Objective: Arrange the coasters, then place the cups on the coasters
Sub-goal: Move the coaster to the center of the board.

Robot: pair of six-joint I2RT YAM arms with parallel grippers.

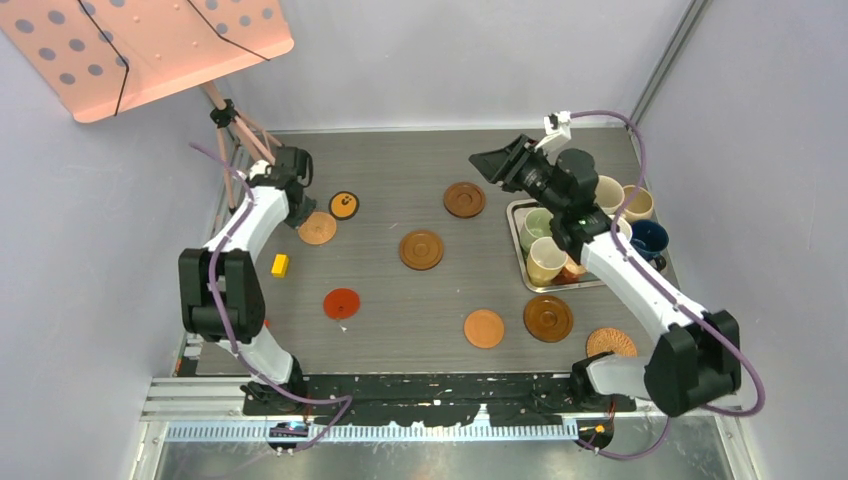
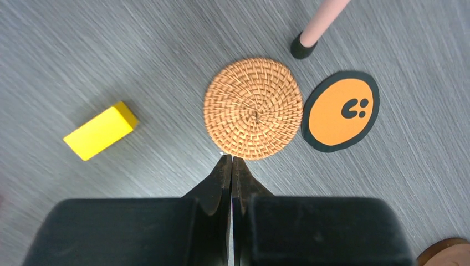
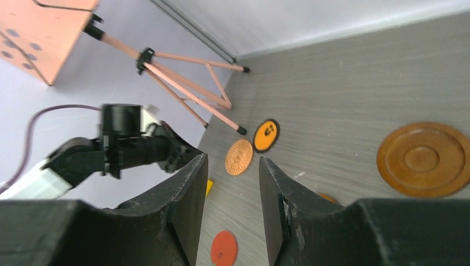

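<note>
Coasters lie spread over the table: a wicker coaster (image 1: pixel 317 228) (image 2: pixel 253 108), a black-and-orange one (image 1: pixel 344 205) (image 2: pixel 341 111), dark brown wooden ones (image 1: pixel 464 199) (image 1: pixel 421 249) (image 1: pixel 548 318), a red one (image 1: pixel 341 303) and an orange-tan one (image 1: pixel 484 328). The cups stand together at the right, among them a pale green cup (image 1: pixel 537 225), a yellow cup (image 1: pixel 545 260) and a navy cup (image 1: pixel 648 240). My left gripper (image 2: pixel 231 159) is shut and empty, its tips at the wicker coaster's near edge. My right gripper (image 3: pixel 230 166) (image 1: pixel 495 160) is open, empty and raised above the table.
A metal tray (image 1: pixel 517 208) holds some of the cups. A yellow block (image 1: pixel 280 264) (image 2: pixel 101 130) lies left of the coasters. A pink tripod leg (image 2: pixel 318 25) stands just beyond the wicker coaster. Another woven disc (image 1: pixel 611 343) lies at the near right.
</note>
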